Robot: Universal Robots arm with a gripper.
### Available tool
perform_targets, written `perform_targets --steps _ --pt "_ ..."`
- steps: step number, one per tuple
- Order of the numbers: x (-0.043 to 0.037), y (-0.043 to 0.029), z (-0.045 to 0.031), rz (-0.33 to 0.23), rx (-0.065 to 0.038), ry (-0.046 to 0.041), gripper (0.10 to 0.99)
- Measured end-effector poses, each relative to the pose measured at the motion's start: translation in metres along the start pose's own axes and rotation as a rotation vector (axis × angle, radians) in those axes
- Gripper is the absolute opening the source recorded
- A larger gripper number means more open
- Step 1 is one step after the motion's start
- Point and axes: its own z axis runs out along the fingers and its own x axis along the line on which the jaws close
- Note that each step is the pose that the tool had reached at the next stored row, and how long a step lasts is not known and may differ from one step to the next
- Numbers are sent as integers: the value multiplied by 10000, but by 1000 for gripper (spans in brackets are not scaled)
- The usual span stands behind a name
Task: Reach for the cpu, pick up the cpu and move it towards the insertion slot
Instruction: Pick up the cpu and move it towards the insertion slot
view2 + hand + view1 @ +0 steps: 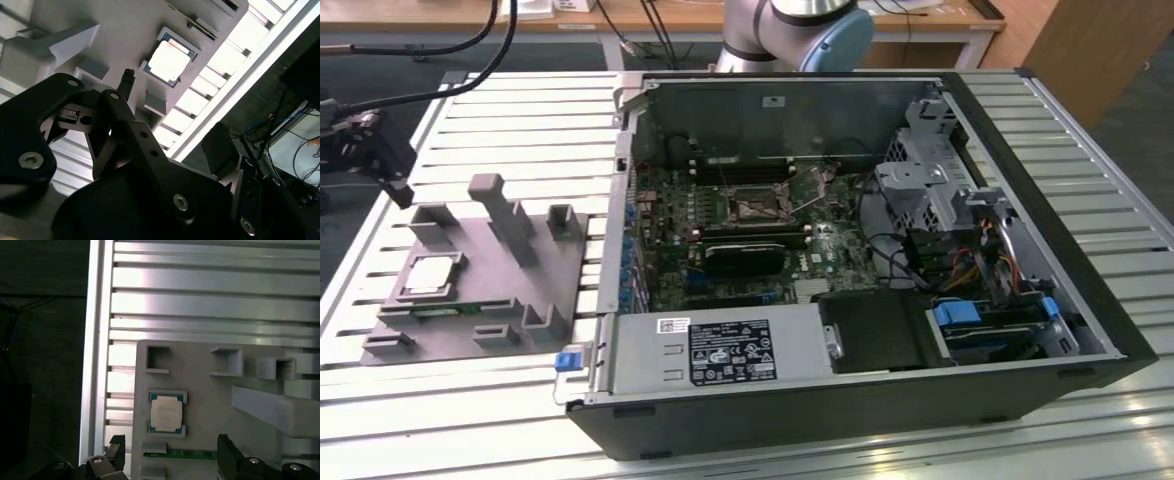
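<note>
First wrist view — cpu (166,412) in tray (205,400)

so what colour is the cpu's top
The cpu is silvery white on top, clearest in the first wrist view.

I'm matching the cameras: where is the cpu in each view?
Exterior view: cpu in the tray recess, at the exterior view's left.
First wrist view: cpu in the tray recess.
Second wrist view: cpu in the tray recess.
Shared landmark: the grey tray.
</note>
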Motion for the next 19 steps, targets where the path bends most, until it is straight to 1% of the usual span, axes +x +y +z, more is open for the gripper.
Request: perform_targets --steps 19 --pt "6 -39 274 -1 -14 0 820"
